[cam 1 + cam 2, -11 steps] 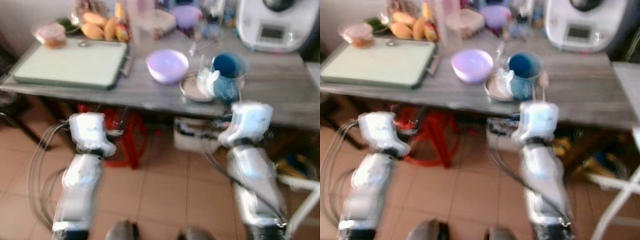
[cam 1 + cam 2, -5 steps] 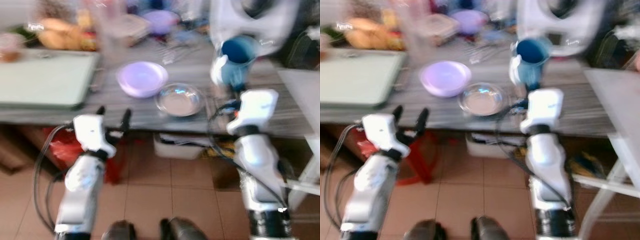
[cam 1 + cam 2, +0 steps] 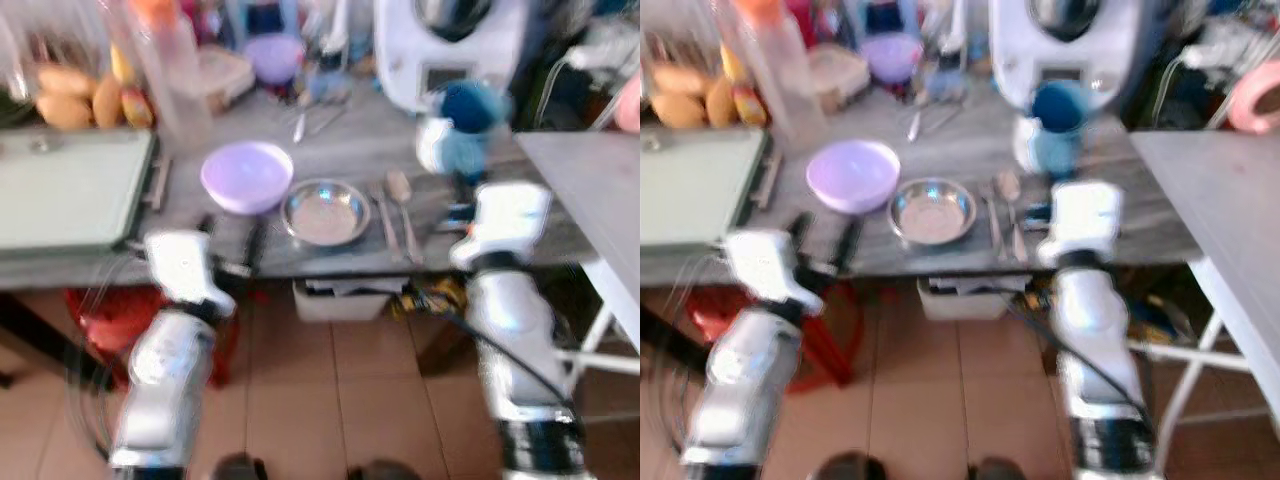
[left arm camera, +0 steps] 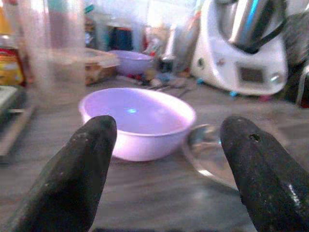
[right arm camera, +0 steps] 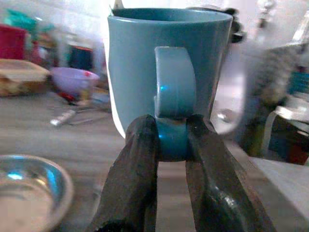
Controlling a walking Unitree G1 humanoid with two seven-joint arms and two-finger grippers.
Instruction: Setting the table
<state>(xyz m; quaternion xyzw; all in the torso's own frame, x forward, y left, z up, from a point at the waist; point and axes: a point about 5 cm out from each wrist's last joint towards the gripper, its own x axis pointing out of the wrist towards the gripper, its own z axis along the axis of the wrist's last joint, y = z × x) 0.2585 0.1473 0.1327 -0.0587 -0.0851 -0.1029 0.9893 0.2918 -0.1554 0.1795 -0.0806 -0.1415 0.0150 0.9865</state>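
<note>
Fingers (image 5: 140,174) of your right gripper (image 5: 171,145) are pinched tight on the lower part of the blue mug's (image 5: 164,67) handle, one black finger on each side of it, and the mug hangs upright in that grip. In your head views the mug (image 3: 462,130) is raised over the tabletop (image 3: 340,140) toward its right end, in front of the white kitchen machine (image 3: 450,50) that stands at the far edge.

Your left gripper (image 4: 166,159) has its fingers (image 4: 72,179) spread wide with nothing between them. It sits at the near edge of the tabletop, and you see it there in the head view (image 3: 230,235), pointing at the lilac bowl (image 4: 137,118). That bowl (image 3: 247,176) rests about mid-tabletop, and the small steel dish (image 3: 325,211) lies just beside it, toward the right and a little nearer the front edge. Whether the two rims touch, you cannot tell through the blur.

A spoon (image 3: 403,205) and another piece of cutlery (image 3: 385,220) lie side by side just right of the dish, running from the front edge toward the back. A pale green tray (image 3: 70,190) covers the left part of the tabletop. At the far left corner you have yellowish fruit (image 3: 75,100), and a clear plastic jug (image 3: 175,75) stands next to it. A second lilac bowl (image 3: 275,58) sits among the clutter along the far edge. A second, grey tabletop (image 3: 1220,200) adjoins on the right.
</note>
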